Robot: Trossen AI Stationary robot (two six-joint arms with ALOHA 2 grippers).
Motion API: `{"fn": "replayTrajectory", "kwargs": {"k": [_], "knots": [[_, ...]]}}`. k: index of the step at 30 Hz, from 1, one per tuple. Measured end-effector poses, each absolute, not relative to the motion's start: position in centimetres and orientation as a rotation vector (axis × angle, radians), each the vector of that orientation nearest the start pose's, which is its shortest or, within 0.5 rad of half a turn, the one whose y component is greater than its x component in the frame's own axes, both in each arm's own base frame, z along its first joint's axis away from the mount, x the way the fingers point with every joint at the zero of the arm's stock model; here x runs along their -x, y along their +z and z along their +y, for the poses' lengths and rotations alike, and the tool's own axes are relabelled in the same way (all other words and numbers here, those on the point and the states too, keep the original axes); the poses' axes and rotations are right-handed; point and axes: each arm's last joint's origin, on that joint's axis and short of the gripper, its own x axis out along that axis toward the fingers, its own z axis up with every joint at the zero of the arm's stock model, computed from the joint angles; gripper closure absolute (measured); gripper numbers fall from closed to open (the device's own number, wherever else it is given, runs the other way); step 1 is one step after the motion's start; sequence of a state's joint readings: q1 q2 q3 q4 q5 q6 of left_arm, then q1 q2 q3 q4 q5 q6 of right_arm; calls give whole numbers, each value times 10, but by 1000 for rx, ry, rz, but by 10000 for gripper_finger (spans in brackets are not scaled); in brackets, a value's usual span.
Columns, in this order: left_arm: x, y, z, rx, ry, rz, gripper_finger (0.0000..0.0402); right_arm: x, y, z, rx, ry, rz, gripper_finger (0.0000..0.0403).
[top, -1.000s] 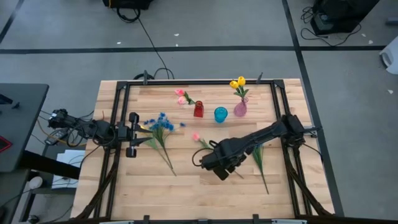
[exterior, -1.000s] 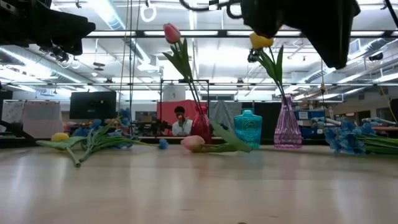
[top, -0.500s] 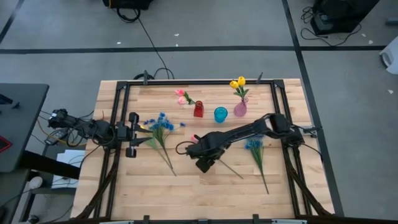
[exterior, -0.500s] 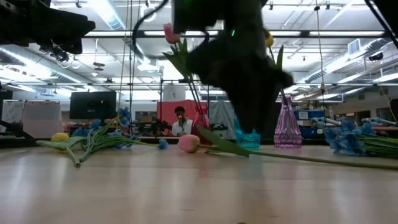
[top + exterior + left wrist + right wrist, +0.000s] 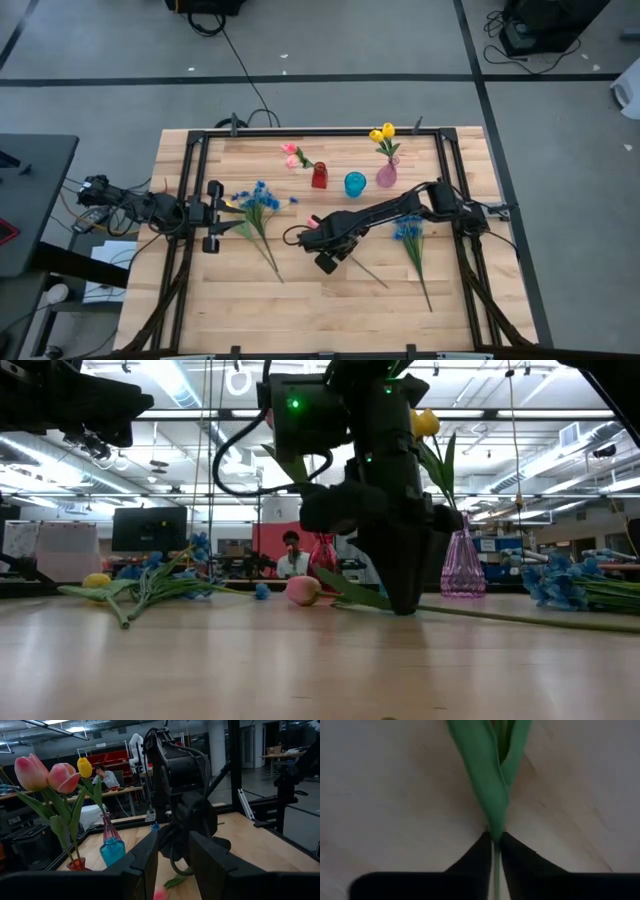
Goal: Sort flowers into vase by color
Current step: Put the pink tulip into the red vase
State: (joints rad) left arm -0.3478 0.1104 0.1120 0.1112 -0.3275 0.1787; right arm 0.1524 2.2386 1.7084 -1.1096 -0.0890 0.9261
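Right end effector has closed on the pink tulip's table-flat stem.

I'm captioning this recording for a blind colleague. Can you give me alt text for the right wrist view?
The right end effector has its two dark fingers closed on the thin green stem of a flower lying on the pale wooden table. Long green leaves fan out from the stem just beyond the fingertips; the blossom is out of frame.
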Motion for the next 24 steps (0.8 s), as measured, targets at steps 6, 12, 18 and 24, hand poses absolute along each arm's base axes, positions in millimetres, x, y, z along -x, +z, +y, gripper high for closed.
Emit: {"fn": "replayTrajectory", "kwargs": {"k": [6, 12, 18, 24], "knots": [[-94, 204, -24, -142, -11, -107, 286, -411, 142, 66, -672, -582, 1596, 391], [-94, 203, -24, -143, -11, -104, 286, -393, 177, 73, -713, -649, 1617, 398], [-94, 203, -24, -143, -11, -103, 286, -367, 232, 80, -746, -828, 1446, 398], [-94, 204, -24, -140, -11, -109, 286, -355, 263, 77, -616, -981, 1128, 398]]}}
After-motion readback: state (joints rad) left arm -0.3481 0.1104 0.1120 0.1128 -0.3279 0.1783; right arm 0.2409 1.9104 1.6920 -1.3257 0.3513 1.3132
